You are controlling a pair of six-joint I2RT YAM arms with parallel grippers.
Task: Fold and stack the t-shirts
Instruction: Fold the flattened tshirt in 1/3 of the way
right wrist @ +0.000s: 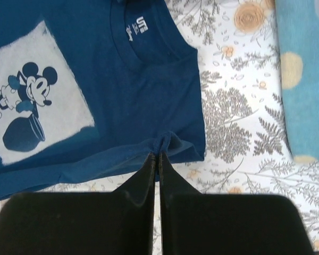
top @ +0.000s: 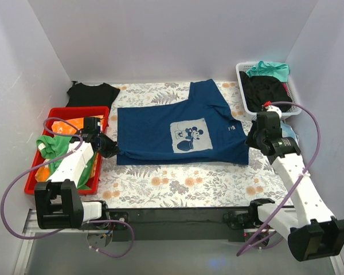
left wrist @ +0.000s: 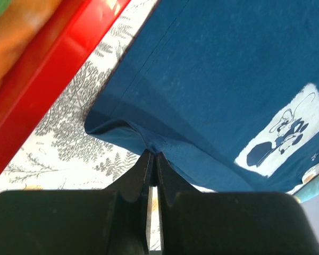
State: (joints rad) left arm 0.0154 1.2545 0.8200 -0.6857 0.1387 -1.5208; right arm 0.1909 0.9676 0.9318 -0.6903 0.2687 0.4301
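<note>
Floral table (top: 178, 183) carries navy t-shirt (top: 178, 129), spread flat. Left end effector (left wrist: 153, 155), right end effector (right wrist: 155, 155) both clamped tight on near edge. Lift uneven, right higher, cloth slack.

The left arm (top: 74, 163) stretches toward 1 o'clock, the right arm (top: 295, 175) toward 11 o'clock. The left gripper (top: 110, 150) and right gripper (top: 250, 141) sit raised, jaws closed, each pinching the blue t-shirt (top: 155, 129).

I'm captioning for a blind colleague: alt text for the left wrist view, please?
The left claw is shut on the edge of a navy t-shirt with a pale cartoon-mouse print, lying on a leaf-patterned table; a red bin sits alongside.
</note>
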